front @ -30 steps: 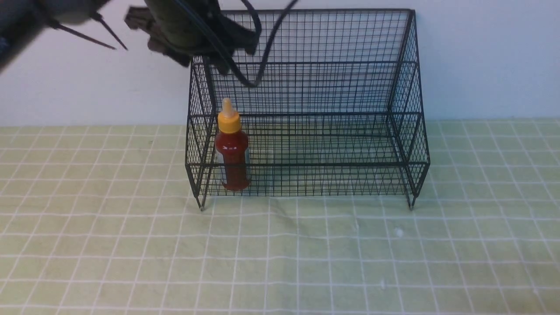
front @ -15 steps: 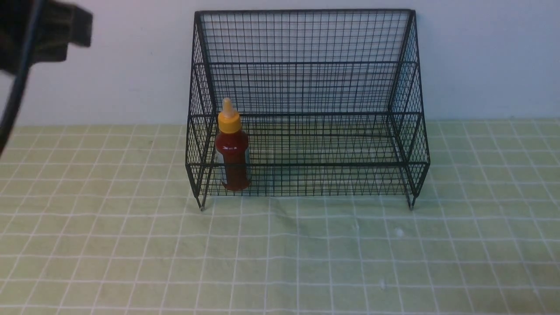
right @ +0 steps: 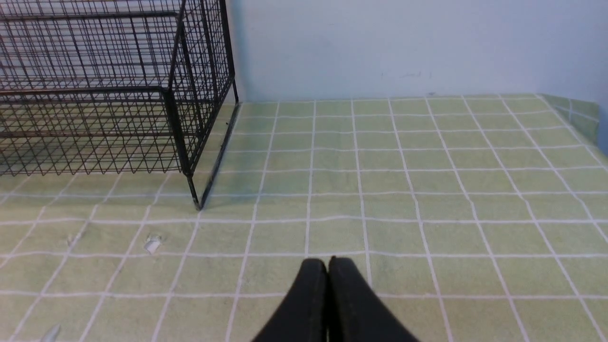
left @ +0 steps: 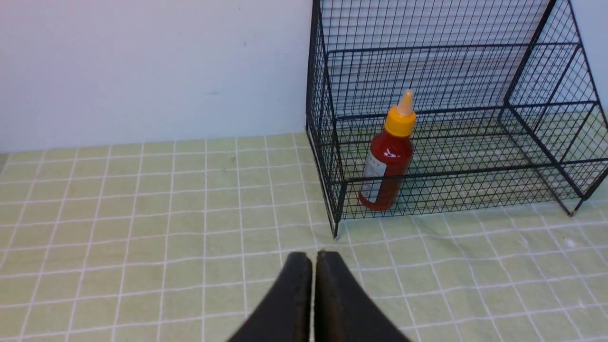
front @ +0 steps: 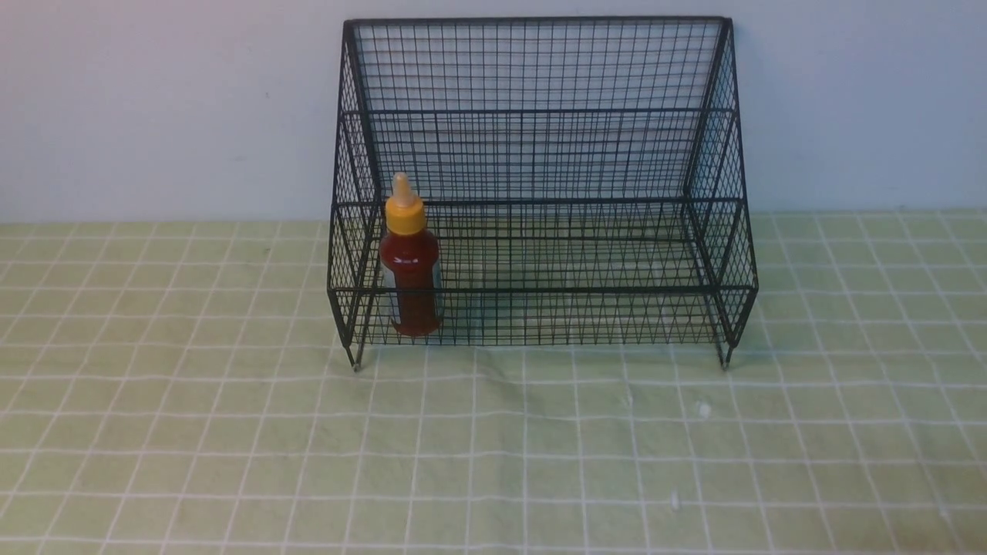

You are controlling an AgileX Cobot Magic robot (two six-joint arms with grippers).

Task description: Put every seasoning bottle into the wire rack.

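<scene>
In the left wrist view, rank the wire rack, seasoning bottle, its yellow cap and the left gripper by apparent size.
1. wire rack, by far the largest.
2. left gripper and seasoning bottle: not ranked, since the shut gripper sits close to the camera and is cut off by the frame.
3. yellow cap, smallest.

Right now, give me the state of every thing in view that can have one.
seasoning bottle: upright, capped, inside the rack's lowest tier at its left end.
wire rack: standing on its legs, holding that one bottle.
left gripper: shut, empty, clear of the rack.
right gripper: shut, empty, clear of the rack.
</scene>
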